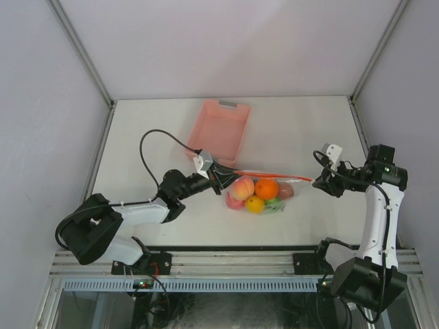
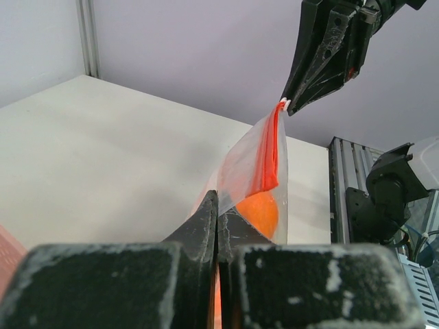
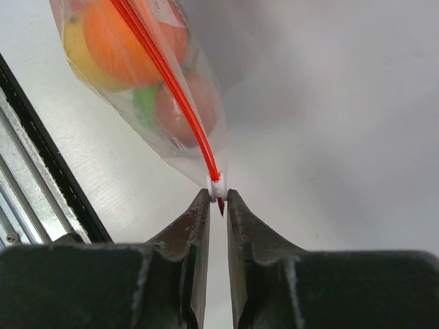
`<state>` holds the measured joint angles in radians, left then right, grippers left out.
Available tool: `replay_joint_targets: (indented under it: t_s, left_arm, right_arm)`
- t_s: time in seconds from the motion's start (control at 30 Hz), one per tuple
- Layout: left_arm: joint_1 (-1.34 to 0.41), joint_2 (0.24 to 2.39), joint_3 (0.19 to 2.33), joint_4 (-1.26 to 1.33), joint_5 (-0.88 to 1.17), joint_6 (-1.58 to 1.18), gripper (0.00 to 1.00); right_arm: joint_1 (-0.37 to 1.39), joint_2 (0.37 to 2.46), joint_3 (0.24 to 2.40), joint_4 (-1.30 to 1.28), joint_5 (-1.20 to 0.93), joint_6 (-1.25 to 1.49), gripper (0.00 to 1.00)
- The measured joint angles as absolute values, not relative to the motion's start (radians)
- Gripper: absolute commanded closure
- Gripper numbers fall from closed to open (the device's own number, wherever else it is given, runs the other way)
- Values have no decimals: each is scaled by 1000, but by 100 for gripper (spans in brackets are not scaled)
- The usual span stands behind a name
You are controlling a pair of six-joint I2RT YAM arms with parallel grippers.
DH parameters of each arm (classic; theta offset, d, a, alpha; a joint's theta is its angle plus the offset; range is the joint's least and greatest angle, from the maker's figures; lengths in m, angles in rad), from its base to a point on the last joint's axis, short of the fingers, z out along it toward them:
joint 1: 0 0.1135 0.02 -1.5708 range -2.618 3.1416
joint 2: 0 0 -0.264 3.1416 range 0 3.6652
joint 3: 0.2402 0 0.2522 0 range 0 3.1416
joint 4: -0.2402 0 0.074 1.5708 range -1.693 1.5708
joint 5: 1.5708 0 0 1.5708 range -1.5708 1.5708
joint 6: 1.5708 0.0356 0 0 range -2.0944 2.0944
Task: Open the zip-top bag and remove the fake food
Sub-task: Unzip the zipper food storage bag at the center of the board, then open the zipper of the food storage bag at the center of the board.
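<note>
The left gripper is clamped shut on one end of the bag. The right gripper is closed to a slim gap on the white slider at the other end of the red zip. Held so, the bag hangs stretched between them over the table, nearer the near edge than the far one and a little right of the middle. That tension probably serves to let the slider run along the zip. The zip looks closed, and the food sags in the bag's belly, none of it out. A pink basket lies by the middle of the far edge, likely meant for the food. The table is plain white, boxed in by pale grey walls and metal posts.
</note>
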<state>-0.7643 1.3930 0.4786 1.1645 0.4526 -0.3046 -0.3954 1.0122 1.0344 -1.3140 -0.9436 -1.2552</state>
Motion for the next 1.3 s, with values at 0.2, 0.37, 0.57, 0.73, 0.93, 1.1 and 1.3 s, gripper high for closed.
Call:
replay_joint_targets:
  t_s: [0.2, 0.37, 0.57, 0.73, 0.93, 1.1, 1.3]
  left_arm:
    - [-761, 1393, 479, 1164, 455, -308, 100]
    - [-760, 1393, 479, 1163, 477, -317, 100]
    - [-760, 1393, 479, 1158, 506, -334, 100]
    - [-761, 1393, 479, 1156, 513, -350, 100]
    - [-766, 1393, 479, 1156, 513, -364, 100]
    - [-768, 1391, 479, 1153, 520, -368, 100]
    - [-768, 1391, 482, 1146, 520, -375, 100]
  right_arm:
    - [-405, 1016, 1034, -1316, -928, -1261, 59]
    - [-397, 1014, 1049, -1363, -960, -1293, 32]
    - [-249, 999, 1151, -1351, -1088, -1243, 25]
    - [-15, 984, 1160, -1132, -1129, -991, 28]
    - [188, 1048, 1161, -920, -1073, -774, 40]
    - [223, 1104, 1157, -842, -1020, -684, 41]
    - [231, 1102, 1141, -796, -1000, -654, 41]
